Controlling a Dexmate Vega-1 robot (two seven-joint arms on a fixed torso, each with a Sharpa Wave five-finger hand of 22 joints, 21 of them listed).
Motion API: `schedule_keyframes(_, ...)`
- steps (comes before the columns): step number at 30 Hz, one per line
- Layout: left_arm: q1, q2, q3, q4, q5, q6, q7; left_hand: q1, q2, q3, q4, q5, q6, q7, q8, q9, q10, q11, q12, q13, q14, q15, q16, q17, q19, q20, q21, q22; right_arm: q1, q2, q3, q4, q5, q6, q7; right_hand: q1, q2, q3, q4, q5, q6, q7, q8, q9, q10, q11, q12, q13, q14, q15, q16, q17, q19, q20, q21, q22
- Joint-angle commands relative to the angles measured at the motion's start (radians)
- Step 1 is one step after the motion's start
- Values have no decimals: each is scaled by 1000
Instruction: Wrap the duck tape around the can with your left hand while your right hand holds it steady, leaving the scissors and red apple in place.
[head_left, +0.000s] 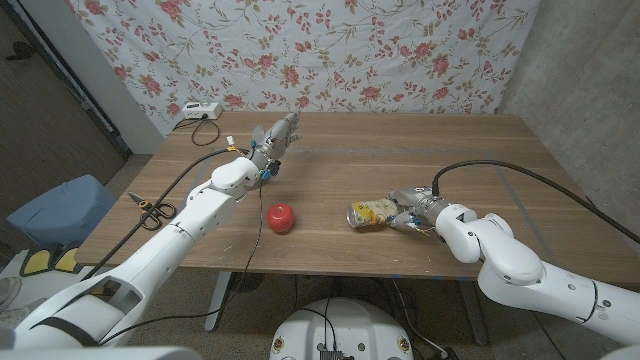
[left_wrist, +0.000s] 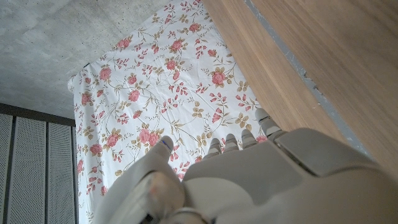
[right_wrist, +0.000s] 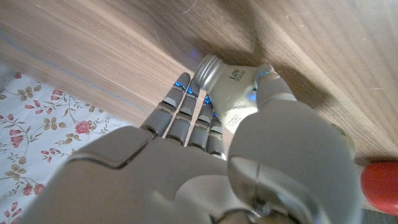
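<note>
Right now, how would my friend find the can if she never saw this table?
Start at the wooden table and look along its near edge, to the right of the red apple. The can lies on its side there, held by the robot's right hand. It is yellow and silvery, not red and round.

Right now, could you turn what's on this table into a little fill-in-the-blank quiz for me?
1. The right robot hand grips a ____ lying on its side.
2. The round red fruit on the table is an ____.
3. The scissors lie near the table's ____ edge in the head view.
4. The left robot hand is raised with ____ in it.

Missing words: can; apple; left; nothing
</note>
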Motion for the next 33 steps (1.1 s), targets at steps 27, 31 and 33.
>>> schedule_keyframes(27,73,149,-22,-248,167,176,207,114,-31,29,-116,-29,166,-16,36,7,211,-27,60,12,239,-7,42,9,70,-10,-4,12,-162,163,235,169,-37,250,-431,90,133,-50,26,-57,599,-63,123,49,467,45,288,147,385,-213,250,300,61,-51,127,55)
schedule_keyframes(31,80,240,-16,-381,251,345,239,149,-54,32,-161,-54,262,-4,53,11,299,-31,84,17,303,-15,56,17,74,-6,-7,15,-160,185,259,202,-29,292,-488,93,131,-52,25,-56,604,-66,126,55,465,44,292,155,387,-213,255,309,59,-53,131,58)
schedule_keyframes(33,79,274,-16,-432,274,416,234,162,-60,35,-179,-65,305,4,60,14,340,-29,96,21,338,-28,68,24,75,0,-8,17,-160,193,268,215,-27,307,-506,95,132,-52,26,-55,604,-67,126,58,463,45,295,160,385,-214,255,315,57,-54,135,61)
